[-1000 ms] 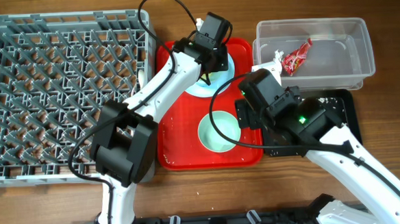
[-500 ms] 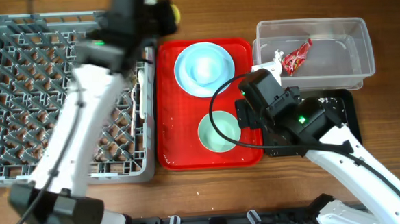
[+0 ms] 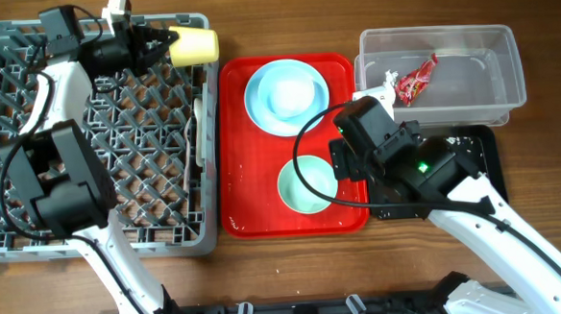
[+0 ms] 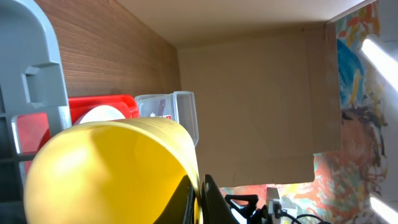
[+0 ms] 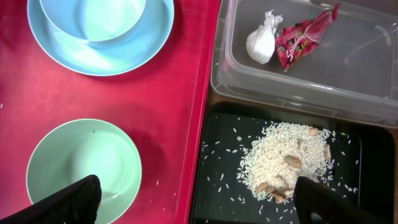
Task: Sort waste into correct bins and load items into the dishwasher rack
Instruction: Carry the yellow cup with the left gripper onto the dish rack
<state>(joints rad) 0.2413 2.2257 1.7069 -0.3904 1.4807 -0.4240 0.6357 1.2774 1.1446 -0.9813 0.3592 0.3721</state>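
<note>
Holding the small yellow cup point(image 3: 194, 46) pinched sideways over the grey dishwasher rack's point(image 3: 184, 241) upper-right edge, the left gripper point(image 3: 159, 43) is loading dishes and will likely need to lower the cup between pegs, while the right gripper point(image 5: 196, 186) is hovering spread wide.

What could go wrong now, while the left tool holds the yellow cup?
1. The left tool holds the yellow cup sideways over the far right corner of the grey dishwasher rack. If released here, it might roll off onto the table or the red tray.
2. Lowered sideways, it may catch on the upright pegs.
</note>
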